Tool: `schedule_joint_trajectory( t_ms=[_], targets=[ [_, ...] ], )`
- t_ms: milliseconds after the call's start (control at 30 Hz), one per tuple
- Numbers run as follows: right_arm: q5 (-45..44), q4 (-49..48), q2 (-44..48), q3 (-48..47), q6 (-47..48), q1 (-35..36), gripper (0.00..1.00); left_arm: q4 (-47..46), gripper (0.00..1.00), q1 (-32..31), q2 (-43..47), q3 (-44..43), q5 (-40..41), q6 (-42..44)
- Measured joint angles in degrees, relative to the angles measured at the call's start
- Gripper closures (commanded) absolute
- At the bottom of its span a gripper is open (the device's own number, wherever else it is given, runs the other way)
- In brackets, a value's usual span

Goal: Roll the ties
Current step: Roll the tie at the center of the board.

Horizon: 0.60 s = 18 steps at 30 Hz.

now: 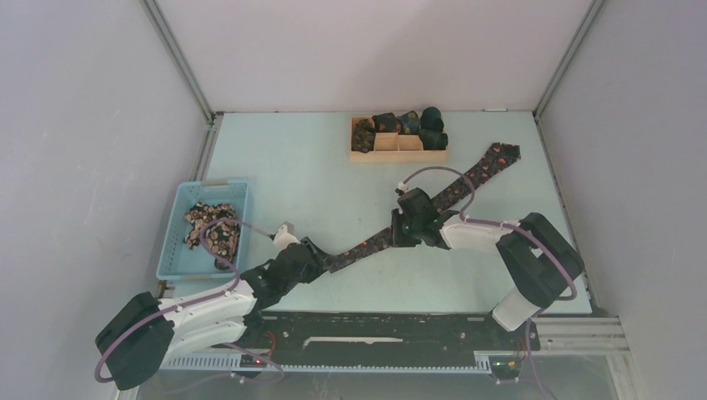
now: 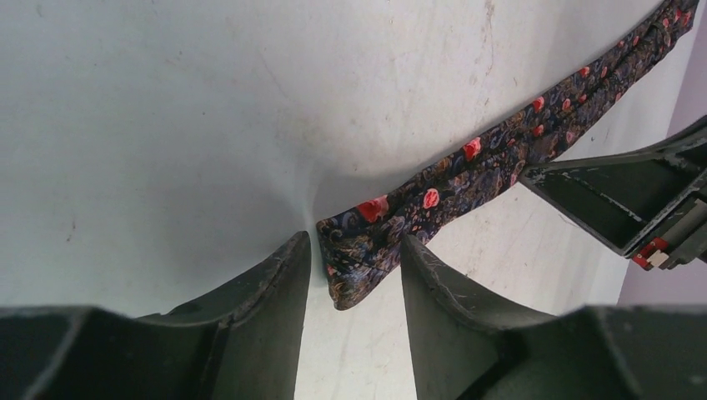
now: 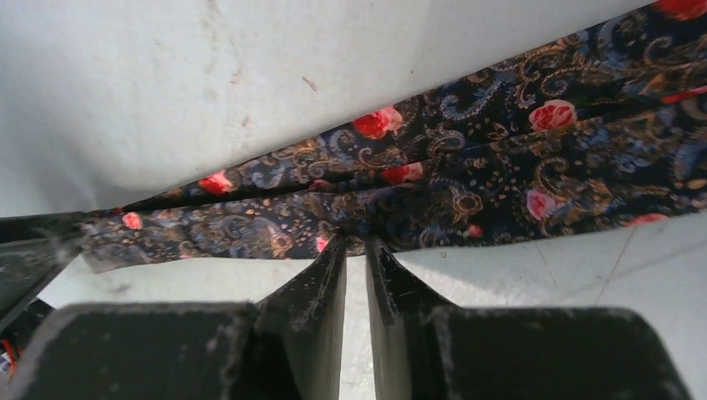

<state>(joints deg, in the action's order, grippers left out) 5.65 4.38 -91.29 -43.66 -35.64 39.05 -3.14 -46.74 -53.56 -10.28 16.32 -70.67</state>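
Note:
One dark floral tie (image 1: 471,177) lies stretched diagonally on the table, from near my left gripper up to the back right. My left gripper (image 1: 325,260) is open at its narrow near end. In the left wrist view that end (image 2: 367,250) lies between the two fingers (image 2: 275,287), resting on the table. My right gripper (image 1: 400,233) is at the tie's middle. In the right wrist view its jaws (image 3: 354,243) are almost together and pinch the near edge of the tie (image 3: 467,183), where the fabric bunches slightly.
A light-blue basket (image 1: 171,242) at the left holds one loose tie (image 1: 213,229). A wooden divided tray (image 1: 392,155) at the back holds several rolled ties (image 1: 425,125). My right gripper's body shows in the left wrist view (image 2: 634,200). Grey walls enclose the table.

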Motion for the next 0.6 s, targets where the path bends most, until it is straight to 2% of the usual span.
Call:
schedule_joint_trajectory(
  t_ms=[367,600],
  targets=[
    [0.6,-2.5,-5.5,-3.8,-0.3,0.3,0.84,0.0,0.46,0.0,0.3,0.2,0.0,-0.4],
    [0.6,-0.8,-5.1,-4.1,0.9,0.5,0.79,0.3,0.47,0.0,0.9,0.3,0.6,-0.9]
  ],
)
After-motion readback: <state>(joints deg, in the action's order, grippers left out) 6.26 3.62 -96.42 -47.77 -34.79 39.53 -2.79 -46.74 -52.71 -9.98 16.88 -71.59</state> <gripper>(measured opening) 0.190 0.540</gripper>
